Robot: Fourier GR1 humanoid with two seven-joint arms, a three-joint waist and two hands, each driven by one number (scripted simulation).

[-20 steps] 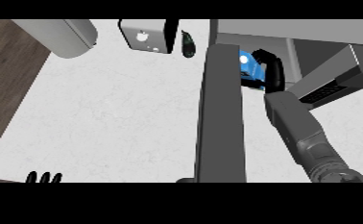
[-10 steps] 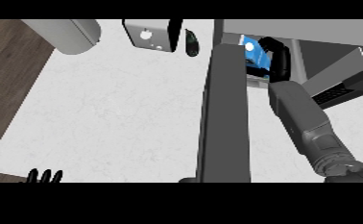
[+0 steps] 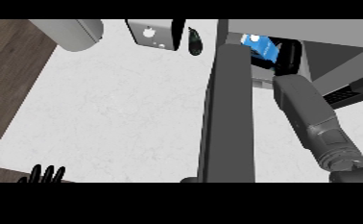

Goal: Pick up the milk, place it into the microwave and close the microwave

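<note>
Nearest to me, at the lower left edge, I see my left hand [image 3: 44, 175] resting with only the tips of its fingers showing, straight and pointing up, released and holding nothing. It sits over the pale, faintly marbled bench [image 3: 120, 107], which fills most of the left half of the view, with a strip of dark wood floor [image 3: 18, 69] beyond its left edge.

Running up the middle from the lower edge is the microwave door [image 3: 228, 117], a long dark grey slab seen edge-on and standing open. It stands between the open bench and my right forearm [image 3: 312, 122], which comes in from the lower right and reaches up into the microwave [image 3: 297, 28].

At the end of that forearm my right hand [image 3: 289, 57] shows as a black shape inside the cavity, its fingers curled round the milk [image 3: 259, 47]. The milk looks like a bright blue carton with white markings on its face; only its upper left part shows, the rest hidden by my hand and by the door's top edge. It sits inside the microwave's opening, just right of the door. I cannot tell whether it rests on the cavity floor or is held clear of it.

Farther off, at the back of the bench, I see a grey cylinder [image 3: 71, 33] lying at the upper left, a small grey box with a white spot [image 3: 152, 33] beside it, and a dark drop-shaped object [image 3: 193, 40] just to the right of the box.
</note>
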